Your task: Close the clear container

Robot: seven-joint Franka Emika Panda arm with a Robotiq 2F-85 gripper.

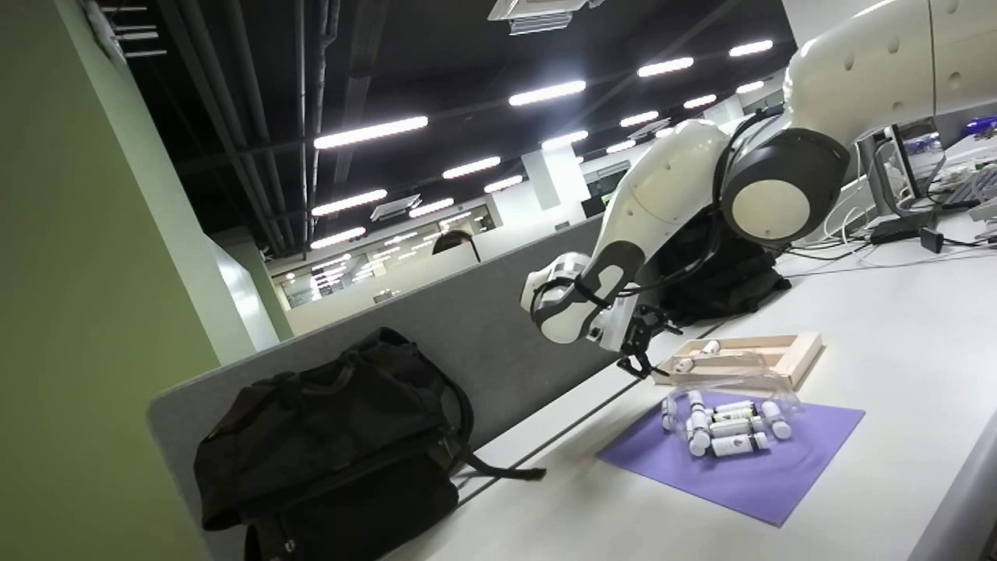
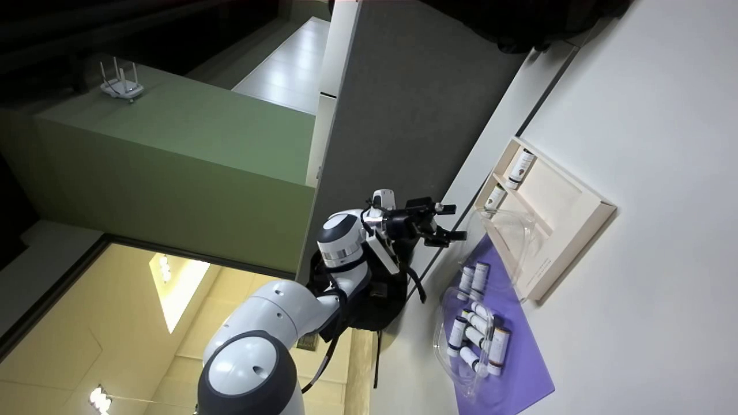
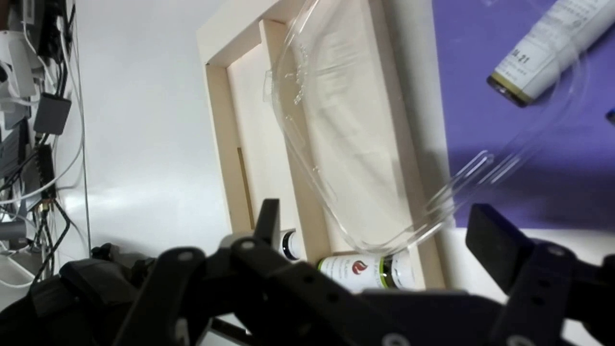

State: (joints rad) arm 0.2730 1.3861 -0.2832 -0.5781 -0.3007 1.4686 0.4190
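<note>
The clear container lies open on a purple sheet (image 1: 818, 444). Its see-through base (image 2: 441, 343) holds several small white bottles (image 2: 497, 349). Its lid (image 2: 529, 227) is hinged back and reaches over the beige wooden tray; the lid also shows in an exterior view (image 1: 767, 379). In the wrist view the lid (image 3: 355, 158) spans the tray and the sheet's edge; the base is mostly out of view. My gripper (image 3: 375, 216) is open and empty, with the lid's rounded edge ahead of and between its fingers. In both exterior views the gripper (image 1: 666, 352) (image 2: 458, 222) is beside the lid, apparently apart from it.
The beige wooden tray (image 1: 802, 360) (image 2: 582, 230) holds two white bottles (image 2: 520, 167) (image 2: 494, 197). A grey partition (image 1: 514, 351) runs along the table's back. Black bags stand there (image 1: 335, 444) (image 1: 716, 273). Cables (image 3: 79, 125) lie at the left in the wrist view.
</note>
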